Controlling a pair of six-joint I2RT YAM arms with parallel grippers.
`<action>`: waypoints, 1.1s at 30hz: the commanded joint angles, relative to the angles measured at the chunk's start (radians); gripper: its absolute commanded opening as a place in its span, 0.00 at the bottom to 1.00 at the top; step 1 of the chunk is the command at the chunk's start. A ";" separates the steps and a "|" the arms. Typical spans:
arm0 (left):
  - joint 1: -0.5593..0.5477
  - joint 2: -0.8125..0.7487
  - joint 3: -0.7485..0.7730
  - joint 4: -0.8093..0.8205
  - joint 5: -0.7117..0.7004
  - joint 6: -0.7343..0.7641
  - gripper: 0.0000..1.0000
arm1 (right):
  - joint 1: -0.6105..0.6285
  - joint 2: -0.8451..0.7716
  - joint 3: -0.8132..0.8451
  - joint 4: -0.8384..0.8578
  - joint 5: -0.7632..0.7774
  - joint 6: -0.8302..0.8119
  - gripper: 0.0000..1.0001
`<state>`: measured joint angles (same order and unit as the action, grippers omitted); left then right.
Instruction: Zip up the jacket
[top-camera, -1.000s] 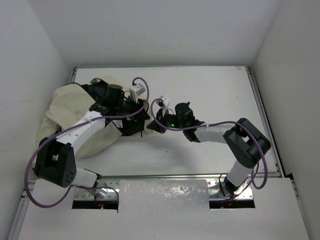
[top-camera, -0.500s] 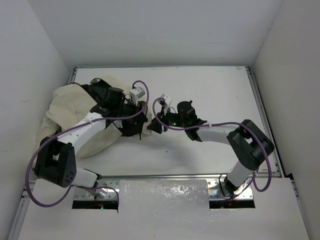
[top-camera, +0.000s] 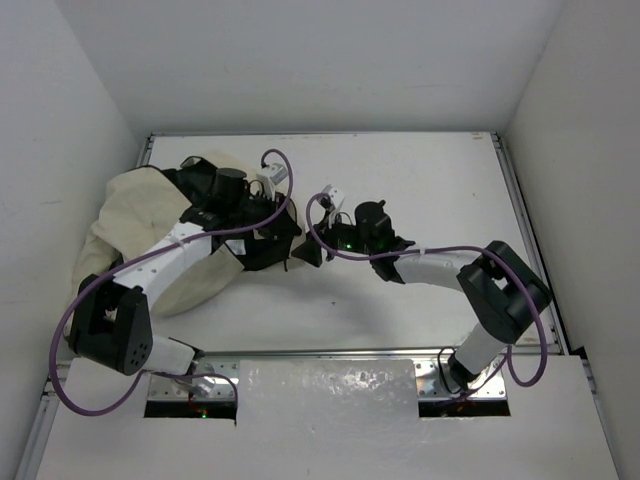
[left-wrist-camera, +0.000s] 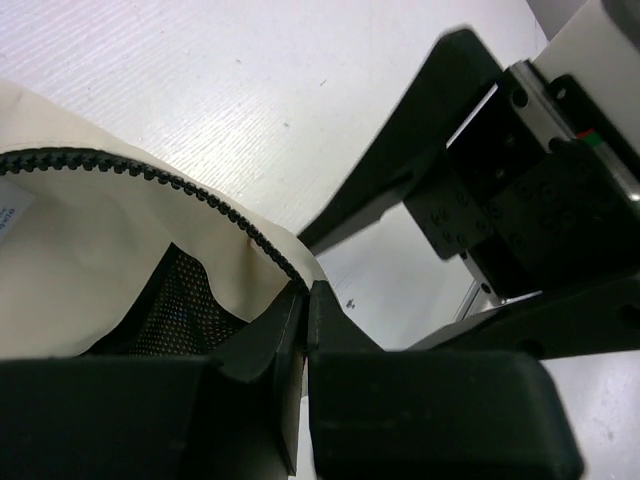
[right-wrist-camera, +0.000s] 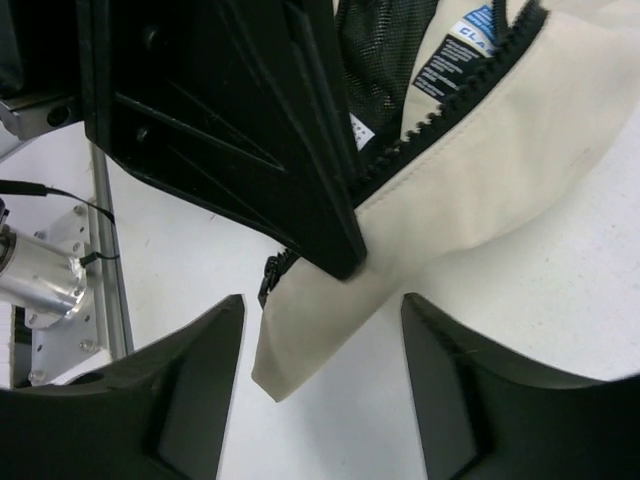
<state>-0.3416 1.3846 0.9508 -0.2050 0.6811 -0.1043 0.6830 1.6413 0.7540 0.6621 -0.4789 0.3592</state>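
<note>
Seen from overhead, a large cream-beige fabric jacket (top-camera: 125, 225) lies bunched on the left side of the white table (top-camera: 430, 180). Its black lining shows where the front falls open. Both my arms reach in to the jacket's right-hand edge, near the table's middle, with the two grippers just beside each other.

My left gripper (left-wrist-camera: 307, 292) has its fingers pressed together. They pinch the cream fabric at the point where a row of black zipper teeth (left-wrist-camera: 170, 182) ends. Black mesh lining (left-wrist-camera: 175, 305) shows just behind the pinch.

My right gripper (right-wrist-camera: 322, 310) has its fingers spread apart and holds nothing. One finger sits on either side of the jacket's loose lower corner. A small dark zipper end piece (right-wrist-camera: 270, 277) pokes out beside the left gripper's finger, but I cannot tell whether it is the slider or a pin. A white printed label (right-wrist-camera: 452, 55) sits inside, near the teeth.

I judge that I am in the setup step. One half of the zipper is held and nothing is joined yet. Next, the right fingers need to close on that dark piece without knocking the left finger. The matching zipper half is hidden from me, so I must find it first.
</note>
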 joint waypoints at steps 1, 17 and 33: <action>-0.008 -0.015 0.016 0.067 0.003 -0.028 0.00 | 0.016 0.031 0.045 0.063 -0.006 0.030 0.59; -0.008 -0.016 0.066 -0.023 -0.101 0.052 0.40 | 0.007 0.045 0.018 0.145 -0.033 0.064 0.00; 0.068 -0.150 0.194 -0.445 -0.558 0.302 0.71 | -0.059 0.060 0.047 0.002 0.006 -0.032 0.00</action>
<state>-0.3161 1.2617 1.1706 -0.5747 0.3058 0.1429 0.6331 1.7031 0.7609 0.6777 -0.4797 0.3748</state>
